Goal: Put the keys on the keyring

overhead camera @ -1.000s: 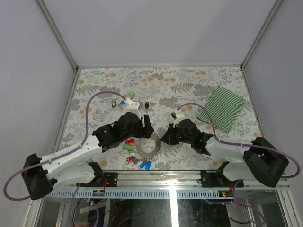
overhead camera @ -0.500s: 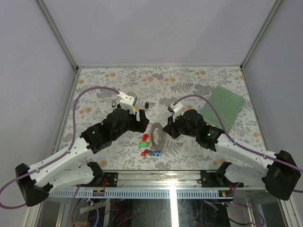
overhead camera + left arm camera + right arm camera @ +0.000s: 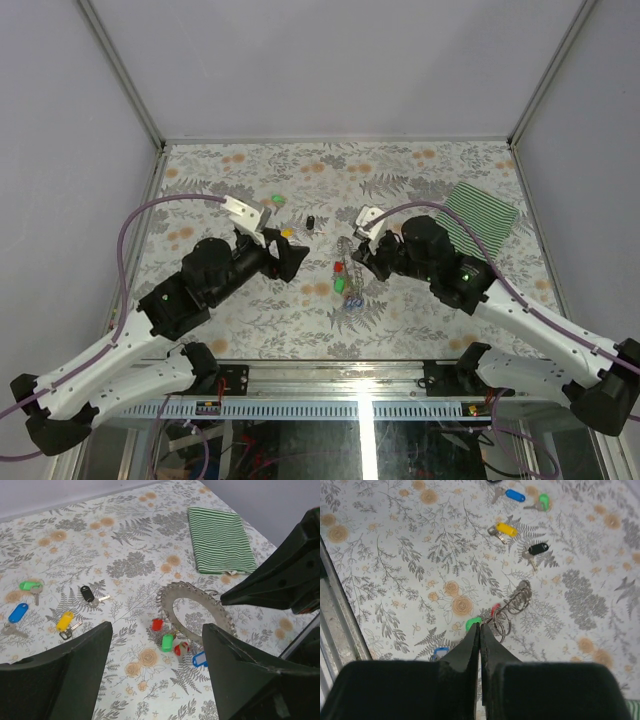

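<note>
A floral-patterned table (image 3: 420, 180) carries a folded striped cloth (image 3: 468, 228) and four loose keys (image 3: 65, 621).

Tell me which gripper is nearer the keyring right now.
Right. The right gripper is shut on the edge of the keyring, touching it. The left gripper stands open on the ring's left side, apart from it.

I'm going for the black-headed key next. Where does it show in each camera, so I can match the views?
Top external: the black key lies near the middle of the picture, on the floral table.
Left wrist: left of centre, in the middle band.
Right wrist: upper right of centre.
Shared landmark: the yellow key is its nearest neighbour in all three views.
</note>
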Robot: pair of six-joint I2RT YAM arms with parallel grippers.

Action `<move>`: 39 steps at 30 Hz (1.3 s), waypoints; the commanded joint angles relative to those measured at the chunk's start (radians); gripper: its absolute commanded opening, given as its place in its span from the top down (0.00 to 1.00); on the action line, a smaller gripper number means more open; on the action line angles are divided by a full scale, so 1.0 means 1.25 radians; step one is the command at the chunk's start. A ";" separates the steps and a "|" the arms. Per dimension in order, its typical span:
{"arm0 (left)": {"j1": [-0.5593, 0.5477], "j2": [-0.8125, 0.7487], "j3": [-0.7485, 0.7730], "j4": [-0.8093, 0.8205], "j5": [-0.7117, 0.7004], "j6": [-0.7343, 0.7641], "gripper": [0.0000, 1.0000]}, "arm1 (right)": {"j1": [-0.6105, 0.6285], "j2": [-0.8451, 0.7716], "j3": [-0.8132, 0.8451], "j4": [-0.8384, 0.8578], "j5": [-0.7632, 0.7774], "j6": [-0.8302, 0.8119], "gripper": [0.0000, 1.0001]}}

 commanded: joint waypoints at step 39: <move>-0.013 0.081 -0.129 0.286 0.533 0.243 0.25 | 0.005 -0.092 0.185 -0.325 -0.468 -0.729 1.00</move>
